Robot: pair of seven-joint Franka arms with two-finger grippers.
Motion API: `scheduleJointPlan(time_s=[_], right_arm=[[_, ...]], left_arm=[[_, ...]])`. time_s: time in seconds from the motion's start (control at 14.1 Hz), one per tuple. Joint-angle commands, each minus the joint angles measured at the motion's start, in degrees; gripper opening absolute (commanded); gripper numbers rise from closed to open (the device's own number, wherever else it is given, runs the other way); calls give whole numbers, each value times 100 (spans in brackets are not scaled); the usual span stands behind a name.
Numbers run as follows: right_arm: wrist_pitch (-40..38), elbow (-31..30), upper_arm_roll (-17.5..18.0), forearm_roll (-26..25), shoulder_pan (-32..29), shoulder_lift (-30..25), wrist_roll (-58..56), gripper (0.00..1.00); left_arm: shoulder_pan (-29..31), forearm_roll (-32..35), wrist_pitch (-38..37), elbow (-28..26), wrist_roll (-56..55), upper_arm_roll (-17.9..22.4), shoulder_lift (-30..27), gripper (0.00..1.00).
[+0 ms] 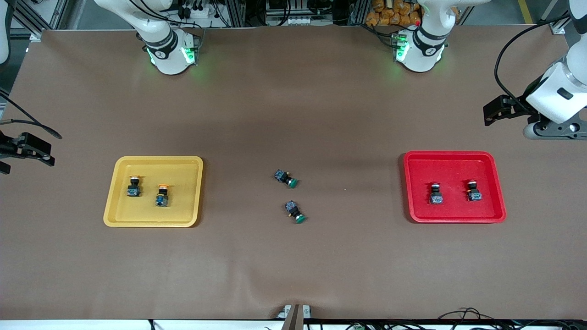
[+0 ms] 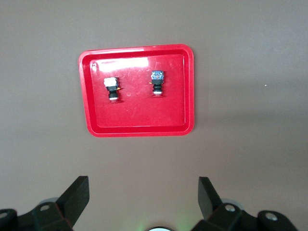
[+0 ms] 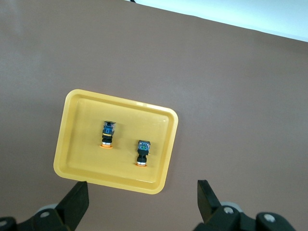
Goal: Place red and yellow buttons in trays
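Both yellow buttons (image 1: 147,189) lie inside the yellow tray (image 1: 153,221); both red buttons (image 1: 455,192) lie inside the red tray (image 1: 454,156). Left gripper (image 2: 143,192) and right gripper (image 3: 142,193) hang fully open, empty, beside their trays. No target button appears to remain between the trays.

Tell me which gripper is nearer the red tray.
Left. The left gripper hangs open just past the red tray at its own end; the right gripper waits open by the yellow tray.

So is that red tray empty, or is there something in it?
Not empty. The red tray holds two small buttons, lying apart from each other inside its rim.
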Motion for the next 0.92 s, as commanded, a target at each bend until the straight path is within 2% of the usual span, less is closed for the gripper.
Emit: scheduleJointPlan(time_s=[0.0,0.85], right_arm=[[20,4,41,-151,-32,-20,-29,100],[29,4,41,-168,3,-11,-29,100]], left_arm=[[62,-119,60,-50,17,12,-57,100],[168,-180,69,-23,87,12,-48,100]])
